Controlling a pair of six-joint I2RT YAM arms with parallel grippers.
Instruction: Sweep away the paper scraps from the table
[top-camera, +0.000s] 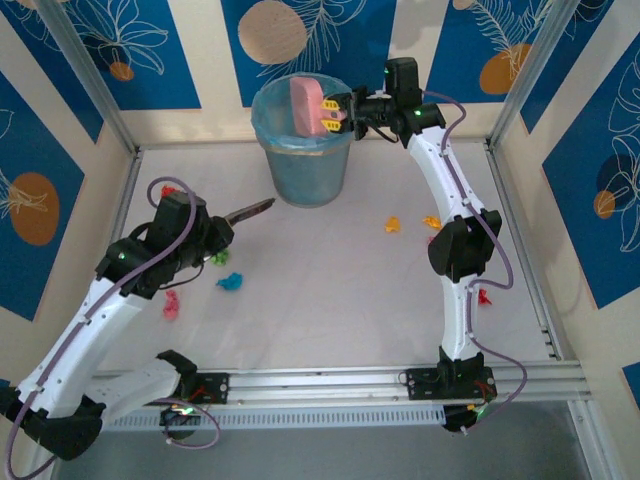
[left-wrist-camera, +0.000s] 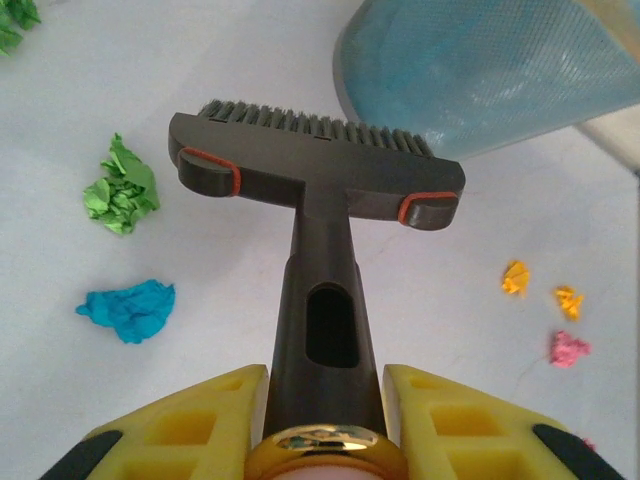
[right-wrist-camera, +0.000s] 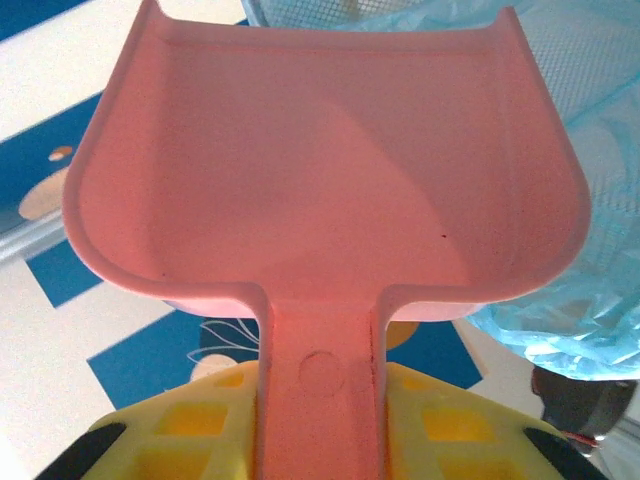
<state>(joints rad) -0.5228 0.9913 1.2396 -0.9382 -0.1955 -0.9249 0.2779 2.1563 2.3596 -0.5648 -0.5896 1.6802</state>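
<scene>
The off-white matte desk (top-camera: 330, 320) spreads between blue-patterned wall panels (top-camera: 110, 45), with a metal rail along its near edge. At the far middle stands a round blue mesh bin (top-camera: 300, 170) lined with a thin cyan bag. The flat pink plastic dustpan (right-wrist-camera: 320, 170) hangs tilted over the bin's open mouth, its handle clamped between the yellow fingers of the right hand (right-wrist-camera: 320, 420), which reaches in from the right side of the bin. On the left, the left hand (left-wrist-camera: 325, 420) is closed tight on the handle of a dark grey plastic brush (left-wrist-camera: 315, 170), whose bristled head points toward the bin and is held up in the air above the desk. The crumpled paper scraps (top-camera: 230, 282) lie scattered on the desk: a cyan one and a green one (left-wrist-camera: 122, 188) near the left hand, a pink-red one (top-camera: 172, 303) nearer on the left, two orange ones (top-camera: 393, 225) right of the bin, and a red one (top-camera: 485, 297) at the right edge.
</scene>
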